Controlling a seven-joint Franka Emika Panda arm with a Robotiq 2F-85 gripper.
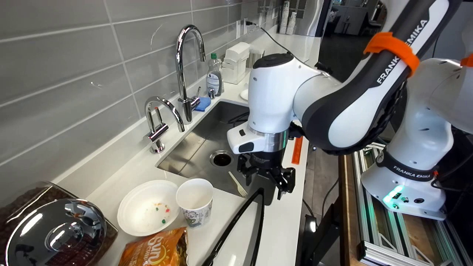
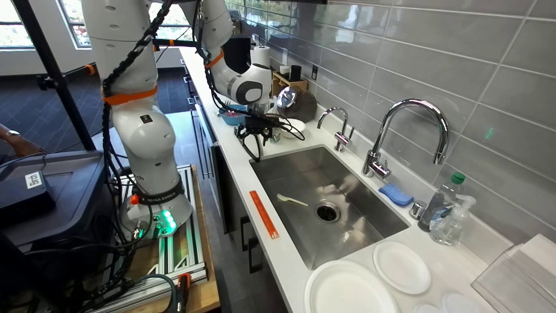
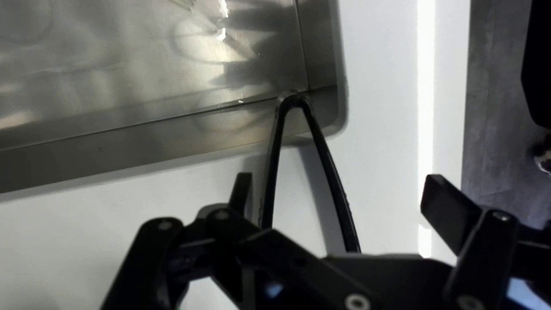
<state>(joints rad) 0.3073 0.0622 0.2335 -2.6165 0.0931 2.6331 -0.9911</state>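
My gripper [image 1: 264, 186] is open above the counter near the sink corner; it also shows in an exterior view [image 2: 253, 132] and in the wrist view [image 3: 340, 189]. Black tongs [image 3: 329, 168] lie below it, their joined end reaching over the corner of the steel sink [image 3: 163, 142]. In the wrist view the tongs pass between my spread fingers, closer to the left one. Nothing is gripped. The tongs also show in both exterior views [image 1: 259, 225] [image 2: 253, 153]. The gripper hides their lower part in the wrist view. A pale fork [image 1: 237, 184] lies in the sink [image 2: 282, 221].
A paper cup [image 1: 196, 203], a white bowl [image 1: 127, 212] and an orange chip bag [image 1: 153, 251] stand beside the tongs. Two faucets [image 1: 180, 66] [image 1: 157, 136] rise behind the sink. An orange ruler [image 2: 264, 215] lies along the front edge. White plates [image 2: 347, 291] and bottles [image 2: 451, 217] stand beyond.
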